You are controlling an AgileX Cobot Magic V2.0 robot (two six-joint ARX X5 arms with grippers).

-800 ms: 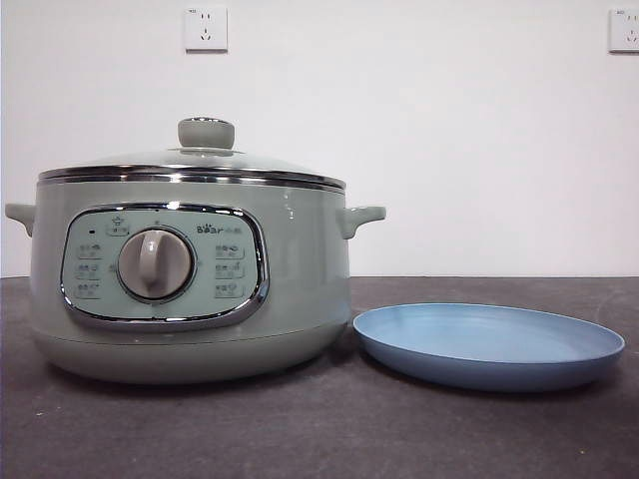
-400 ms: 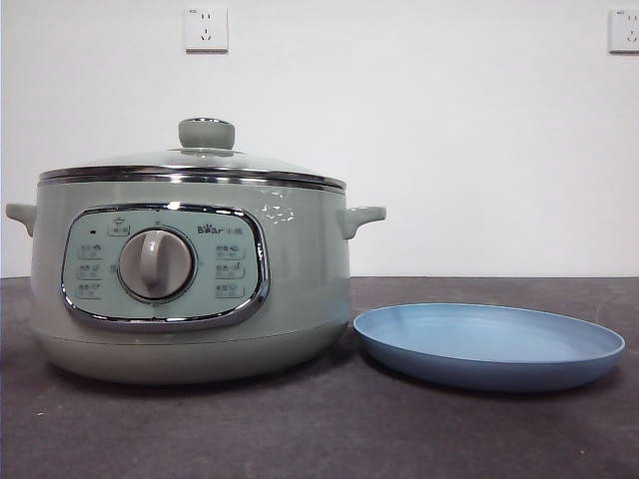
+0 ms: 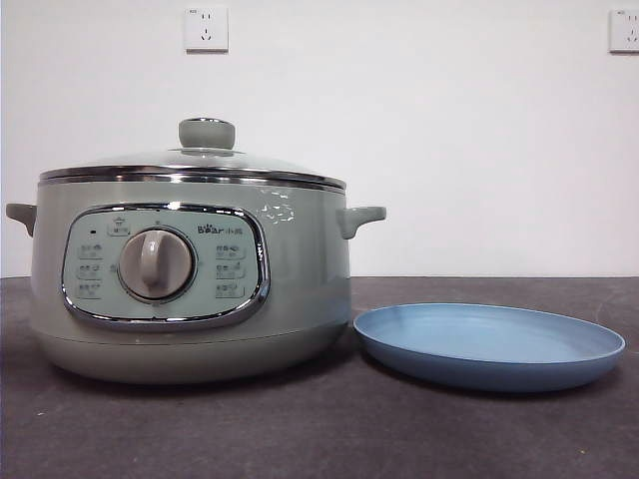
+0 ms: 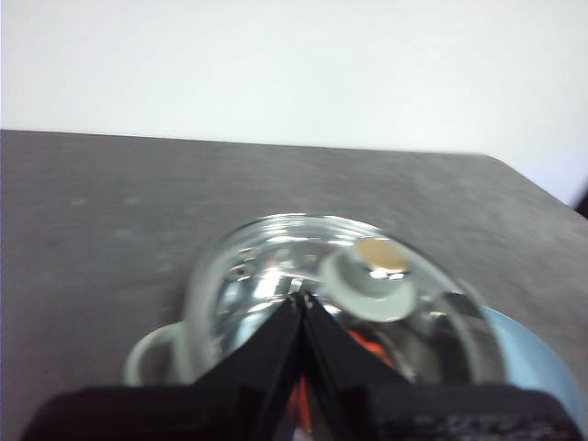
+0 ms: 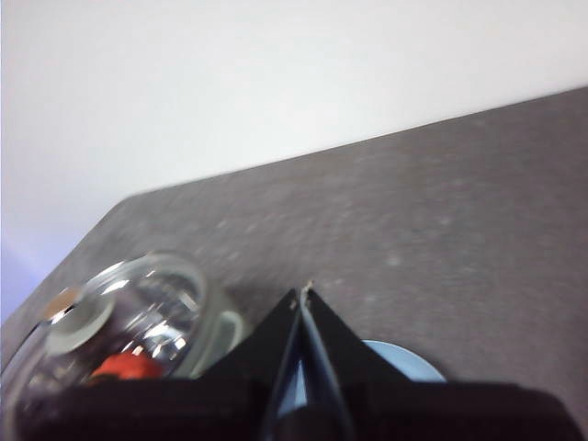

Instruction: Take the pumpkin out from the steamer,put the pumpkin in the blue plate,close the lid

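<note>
The dark grey counter carries the big sage-green electric steamer, and its domed glass lid with the green knob sits on top, so nothing has started. Just beside it lies the wide light-blue plate, bare. The small orange-red pumpkin shows through the glass, inside the pot. The left gripper hovers on the near side of the pot, jaws pressed together; the right gripper waits above the counter, also pressed together. Every step remains.
</note>
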